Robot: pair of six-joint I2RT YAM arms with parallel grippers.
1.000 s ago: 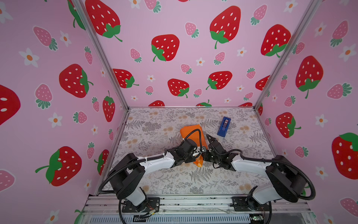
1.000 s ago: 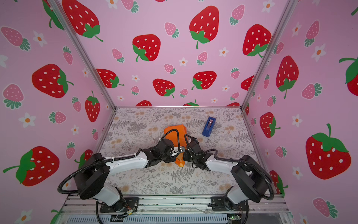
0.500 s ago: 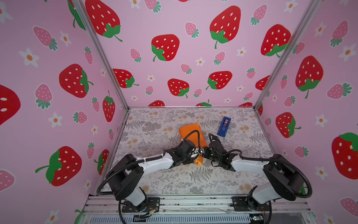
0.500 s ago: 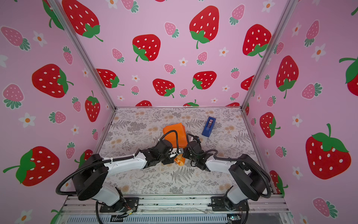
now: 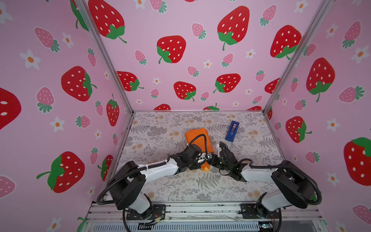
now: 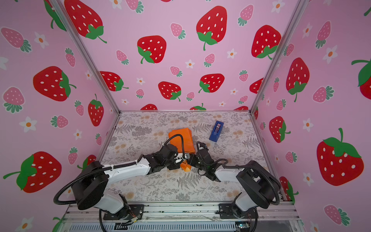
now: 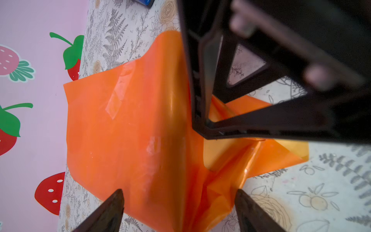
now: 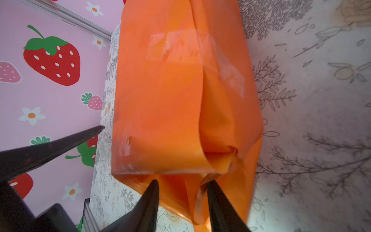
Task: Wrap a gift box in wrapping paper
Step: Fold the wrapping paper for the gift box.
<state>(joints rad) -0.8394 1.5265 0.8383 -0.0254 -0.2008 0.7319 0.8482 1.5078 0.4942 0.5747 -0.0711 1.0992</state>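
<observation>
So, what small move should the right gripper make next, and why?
Probably close the right gripper on the loose end flap of the glossy orange wrapping paper: its jaws stand apart astride that flap, and this end is open and untaped.

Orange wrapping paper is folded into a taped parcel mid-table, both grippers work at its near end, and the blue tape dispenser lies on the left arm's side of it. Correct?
One detail is wrong: the blue tape dispenser lies on the right arm's side of the wrapping paper, as both top views show. The rest stands.
</observation>
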